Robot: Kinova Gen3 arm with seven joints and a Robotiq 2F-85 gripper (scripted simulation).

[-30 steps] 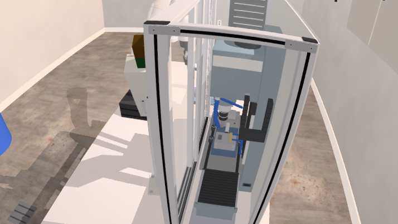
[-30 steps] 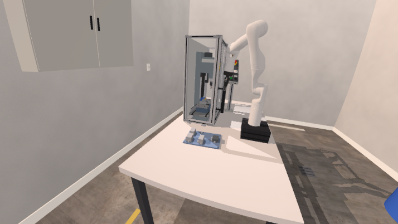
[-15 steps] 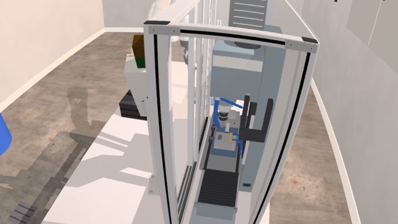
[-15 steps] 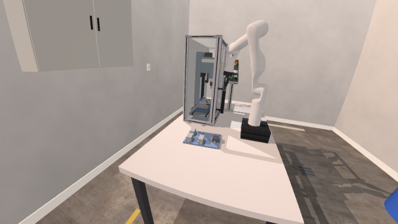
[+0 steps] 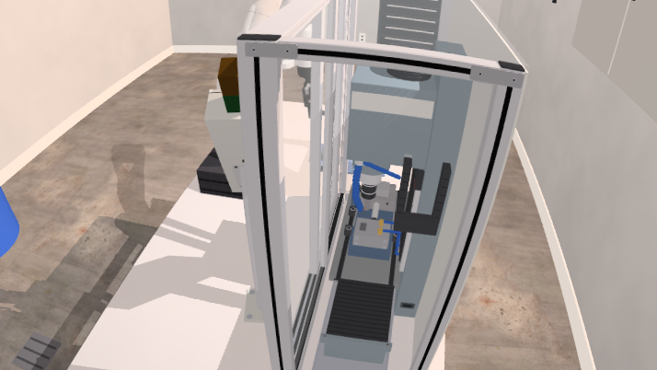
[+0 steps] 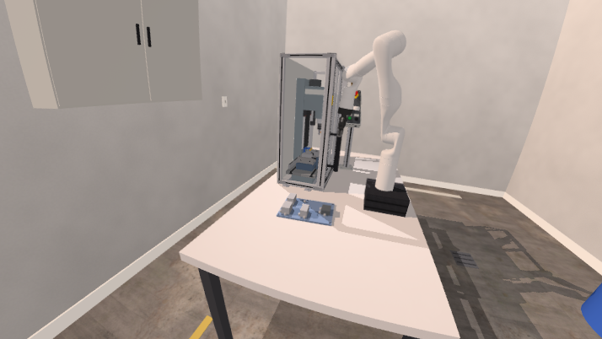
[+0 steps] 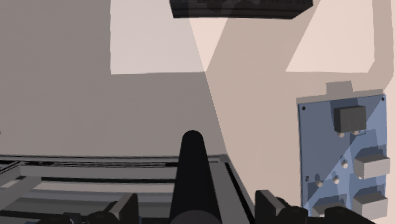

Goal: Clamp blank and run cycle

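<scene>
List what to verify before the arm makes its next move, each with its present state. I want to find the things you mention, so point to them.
1. Dark setting master (image 6: 325, 209) (image 7: 350, 120) on the blue plate (image 6: 314, 219) (image 7: 317, 135): ok.
2. Three pale blanks (image 6: 287, 208) (image 7: 371, 206) on the plate too: ok.
3. Fingers (image 6: 341, 125) open, one either side of the black bar (image 6: 336, 158) (image 7: 192, 175): ok.
4. Bar gripped: not ok.
5. Matching blank identified by width: cannot tell.
6. VISE AIR pushed in: cannot tell.

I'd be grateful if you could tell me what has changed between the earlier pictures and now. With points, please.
The gripper (image 5: 308, 110) (image 6: 339, 133) (image 7: 196, 208) has come down a little on the outer side of the guard. Nothing appears to have been taken hold of or let go; its fingers are apart. The blue plate (image 6: 322, 219) (image 7: 317, 130) and the dark setting master (image 6: 325, 209) (image 7: 350, 120) look unmoved.
</scene>
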